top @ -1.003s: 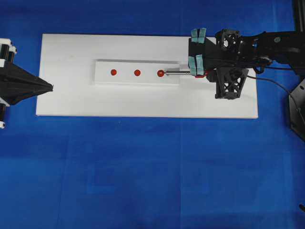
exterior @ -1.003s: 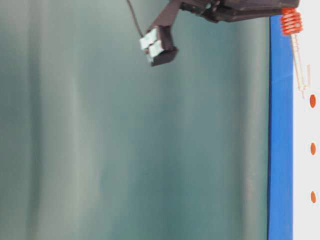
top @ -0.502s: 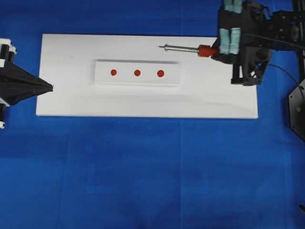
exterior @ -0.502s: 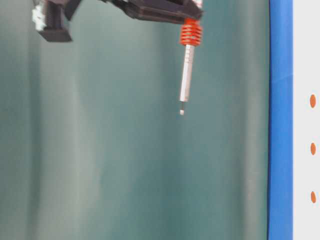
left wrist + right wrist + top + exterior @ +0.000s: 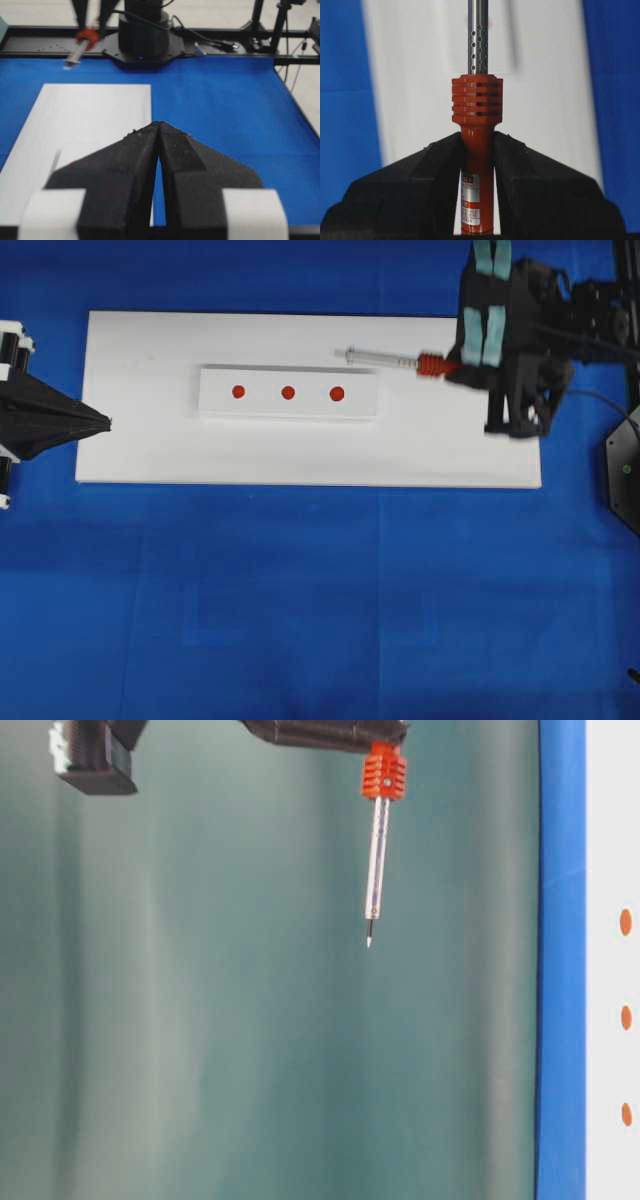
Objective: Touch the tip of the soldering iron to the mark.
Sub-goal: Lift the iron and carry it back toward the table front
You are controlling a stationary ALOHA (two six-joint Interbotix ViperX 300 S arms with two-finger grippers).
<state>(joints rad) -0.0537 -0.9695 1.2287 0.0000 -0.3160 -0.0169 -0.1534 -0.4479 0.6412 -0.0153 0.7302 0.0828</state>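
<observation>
My right gripper (image 5: pixel 455 367) (image 5: pixel 478 145) is shut on the red-orange handle of the soldering iron (image 5: pixel 385 359) (image 5: pixel 477 107). The iron's metal shaft points left, and its tip (image 5: pixel 368 942) hangs well off the board. Three red marks (image 5: pixel 337 393) (image 5: pixel 288 393) (image 5: pixel 238 392) sit in a row on a raised white strip (image 5: pixel 215 405). The tip appears just behind the rightmost mark, not touching it. The iron shows blurred at the far end in the left wrist view (image 5: pixel 82 41). My left gripper (image 5: pixel 105 422) (image 5: pixel 158 125) is shut and empty at the board's left edge.
The strip lies on a white board (image 5: pixel 150 455) on a blue cloth (image 5: pixel 300 590). A black cord (image 5: pixel 590 415) trails from the right arm. The right arm's base (image 5: pixel 142 40) and a black mount (image 5: pixel 622 465) stand at the right end.
A second ago the tip rested on the rightmost mark. The right gripper has since lifted the iron up and back, then shifted it slightly toward the strip. The left arm has not moved.
</observation>
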